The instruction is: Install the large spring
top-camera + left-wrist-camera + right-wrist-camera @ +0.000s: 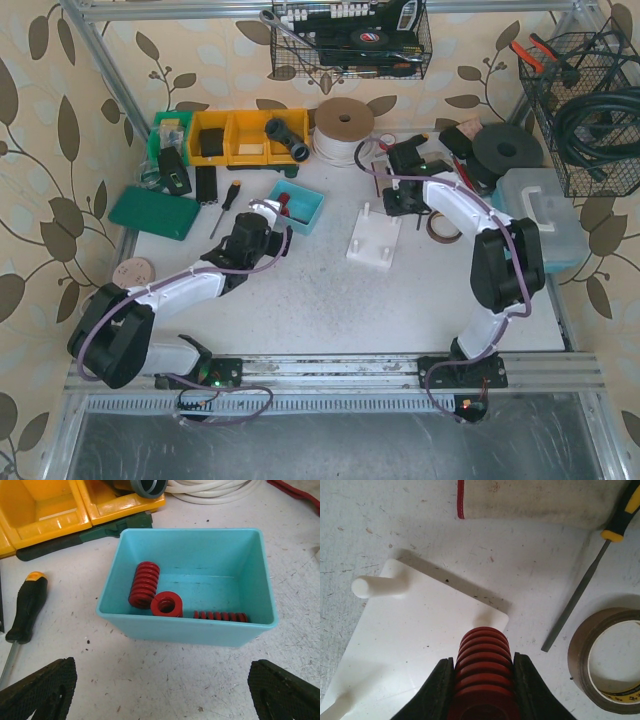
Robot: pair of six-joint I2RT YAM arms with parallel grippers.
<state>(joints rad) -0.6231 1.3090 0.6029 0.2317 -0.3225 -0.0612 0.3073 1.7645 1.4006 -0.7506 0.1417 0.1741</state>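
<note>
Right end effector (482, 664) clamping the large red spring (482, 652) across its coil flanks, white peg plate (420, 635) lying just beneath and ahead; spring likely handling stiff, ribbed, fairly light. Left end effector (162, 682) gaping wide, teal bin (190, 630) sitting directly ahead

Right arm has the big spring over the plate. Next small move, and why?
Probably ease the right gripper straight down: its jaws clamp the large red spring across its flanks over a corner of the white plate, hiding any peg there.

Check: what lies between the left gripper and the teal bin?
Nothing but bare table, per the left wrist view; the open left gripper faces the teal bin.
</note>
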